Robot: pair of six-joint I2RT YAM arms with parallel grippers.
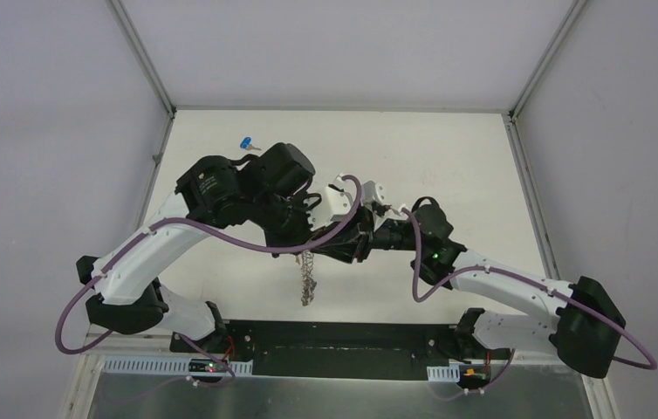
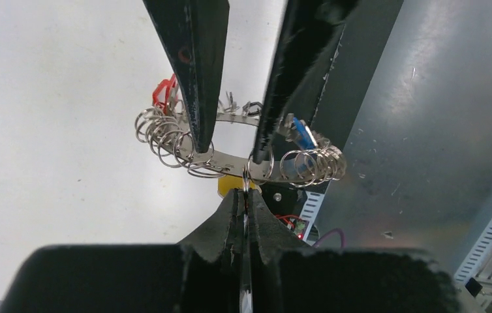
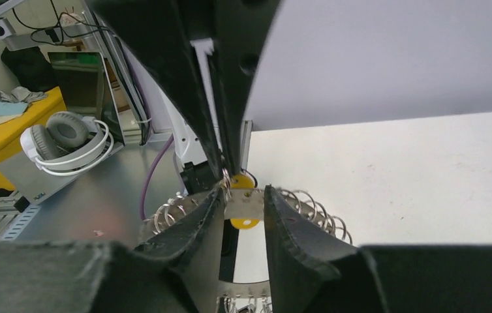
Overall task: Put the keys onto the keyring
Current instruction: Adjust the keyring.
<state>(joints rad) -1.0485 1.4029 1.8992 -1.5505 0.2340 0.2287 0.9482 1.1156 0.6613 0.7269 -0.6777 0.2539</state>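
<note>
Tools point(image 1: 343, 237) above white table point(image 1: 448, 157), perhaps grey-walled enclosure.

Left wrist view: two grippers meeting at the keyring above the white table

The left gripper point(image 2: 246, 195) rises from the bottom edge with its fingers pressed together, pinching a small wire ring that touches the keyring point(image 2: 230, 160); the right gripper point(image 2: 227, 147) reaches down from the top, its two dark fingers point(image 2: 194, 78) astride the flat grey band; small silver split rings crowd both ends; a red head point(image 2: 163, 91) shows at left, a blue head point(image 2: 304, 135) at right, a yellow one point(image 2: 230, 184) just beneath the band.
</note>
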